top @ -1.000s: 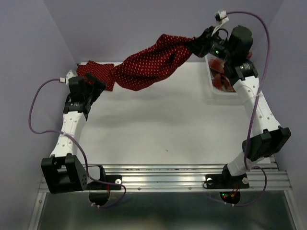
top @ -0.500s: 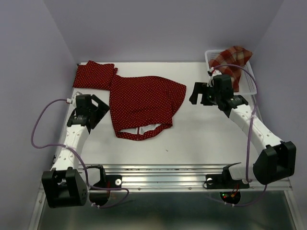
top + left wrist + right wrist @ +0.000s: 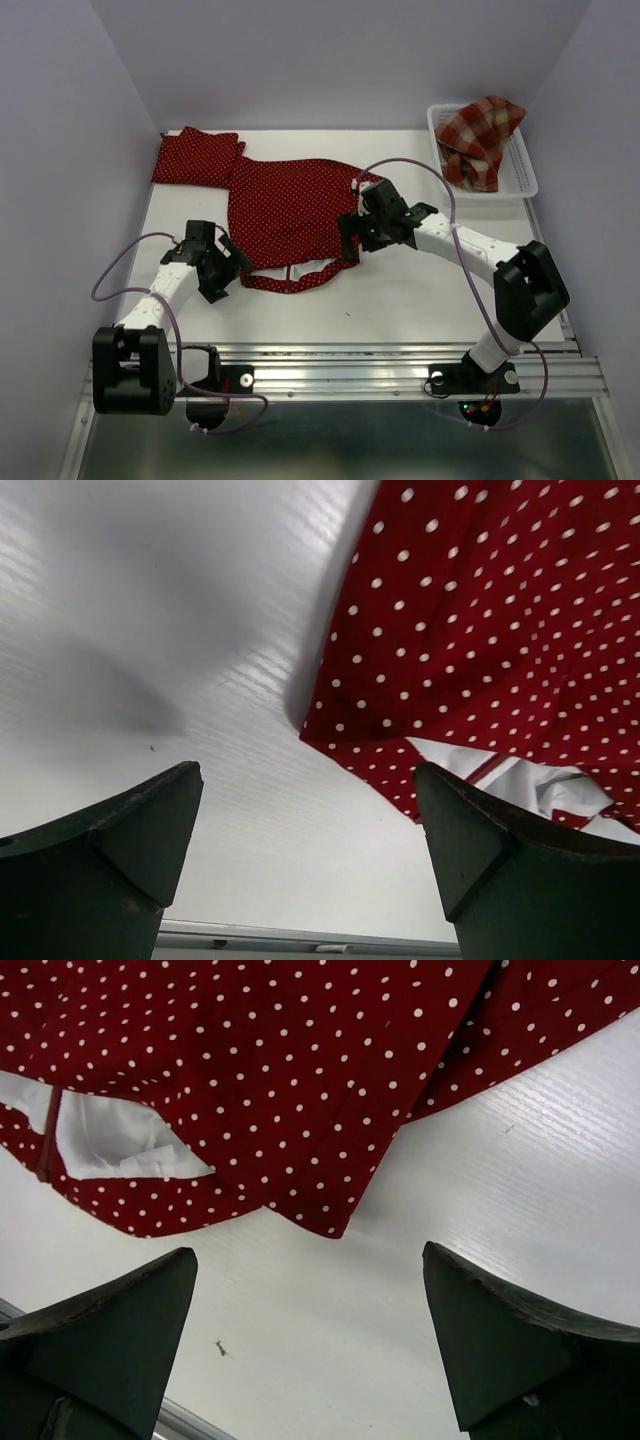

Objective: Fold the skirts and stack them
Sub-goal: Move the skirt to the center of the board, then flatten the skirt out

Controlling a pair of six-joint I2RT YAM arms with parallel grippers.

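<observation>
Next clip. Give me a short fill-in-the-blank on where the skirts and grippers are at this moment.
1. The plaid skirt lies in the white ____.
2. ____ polka-dot skirts lie on the table: a spread skirt and a folded skirt.
3. The left gripper and right gripper both stand ____, holding nothing.
Missing words: basket; two; open.

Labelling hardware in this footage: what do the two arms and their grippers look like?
The left arm and right arm have white link shells with black joint housings, and a thin purple cable loops along each. The left gripper and right gripper are black; seen close, their fingers are dark, blunt wedges.
</observation>
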